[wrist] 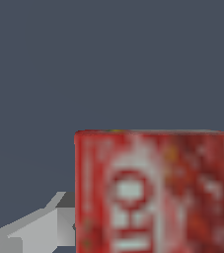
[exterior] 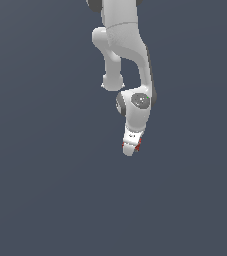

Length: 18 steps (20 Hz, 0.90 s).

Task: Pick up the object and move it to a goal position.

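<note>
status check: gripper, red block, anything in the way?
Gripper shut on small red squarish block with whitish label markings. Block sits between the jaws. No obstruction in either view.

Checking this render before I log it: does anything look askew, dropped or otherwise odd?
Nothing stands out. The red block fills the wrist view close to the camera, with a grey finger beside it. In the exterior view only red slivers show at the hand, so the grip itself cannot be judged.

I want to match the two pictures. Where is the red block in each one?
Exterior view: red block shows only as red slivers beside the gripper, near the middle.
Wrist view: red block fills the lower part, close up.
Shared landmark: the grey fingers.
</note>
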Available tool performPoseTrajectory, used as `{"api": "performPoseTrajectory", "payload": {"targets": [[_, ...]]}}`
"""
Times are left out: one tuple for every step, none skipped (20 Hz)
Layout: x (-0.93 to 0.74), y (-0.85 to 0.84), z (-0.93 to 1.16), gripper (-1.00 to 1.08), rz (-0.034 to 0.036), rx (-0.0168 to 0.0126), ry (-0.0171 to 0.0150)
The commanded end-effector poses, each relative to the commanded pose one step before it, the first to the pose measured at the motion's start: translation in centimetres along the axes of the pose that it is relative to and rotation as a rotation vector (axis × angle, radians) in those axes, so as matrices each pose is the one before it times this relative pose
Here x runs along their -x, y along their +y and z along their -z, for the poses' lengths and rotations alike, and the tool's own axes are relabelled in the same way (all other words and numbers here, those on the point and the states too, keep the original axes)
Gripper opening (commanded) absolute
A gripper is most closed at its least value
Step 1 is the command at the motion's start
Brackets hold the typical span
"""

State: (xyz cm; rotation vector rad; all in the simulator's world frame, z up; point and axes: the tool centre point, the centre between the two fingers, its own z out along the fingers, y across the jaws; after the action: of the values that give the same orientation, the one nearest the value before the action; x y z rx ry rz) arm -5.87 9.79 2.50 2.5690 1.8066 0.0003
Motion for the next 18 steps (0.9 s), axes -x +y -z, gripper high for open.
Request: {"api": "performPoseTrajectory", "payload": {"targets": [[0.350, -1.140, 0.389, -1.00, 0.00001, 0.00004, -0.00016], [0.165, -0.541, 0.189, -1.00, 0.00000, 0.00000, 0.00000], [0.178, -0.581, 0.204, -1.00, 0.00000, 0.00000, 0.00000], [0.188, -0.615, 0.216, -1.00, 0.00000, 0.00000, 0.00000], [0.183, -0.597, 0.210, -1.00, 0.00000, 0.00000, 0.00000], [0.173, -0.567, 0.200, -1.00, 0.00000, 0.00000, 0.00000], [0.159, -0.535, 0.161, -1.00, 0.00003, -0.00028, -0.00063], [0.151, -0.503, 0.181, -1.00, 0.00000, 0.00000, 0.00000], [0.140, -0.470, 0.170, -1.00, 0.00000, 0.00000, 0.00000], [0.129, -0.438, 0.160, -1.00, 0.00000, 0.00000, 0.00000], [0.119, -0.403, 0.147, -1.00, 0.00000, 0.00000, 0.00000], [0.109, -0.368, 0.135, -1.00, 0.00000, 0.00000, 0.00000], [0.098, -0.333, 0.122, -1.00, 0.00000, 0.00000, 0.00000], [0.087, -0.296, 0.109, -1.00, 0.00000, 0.00000, 0.00000], [0.075, -0.260, 0.097, -1.00, 0.00000, 0.00000, 0.00000], [0.063, -0.222, 0.084, -1.00, 0.00000, 0.00000, 0.00000], [0.050, -0.185, 0.072, -1.00, 0.00000, 0.00000, 0.00000], [0.023, -0.156, 0.057, -1.00, 0.00038, -0.00022, 0.00022]]}}
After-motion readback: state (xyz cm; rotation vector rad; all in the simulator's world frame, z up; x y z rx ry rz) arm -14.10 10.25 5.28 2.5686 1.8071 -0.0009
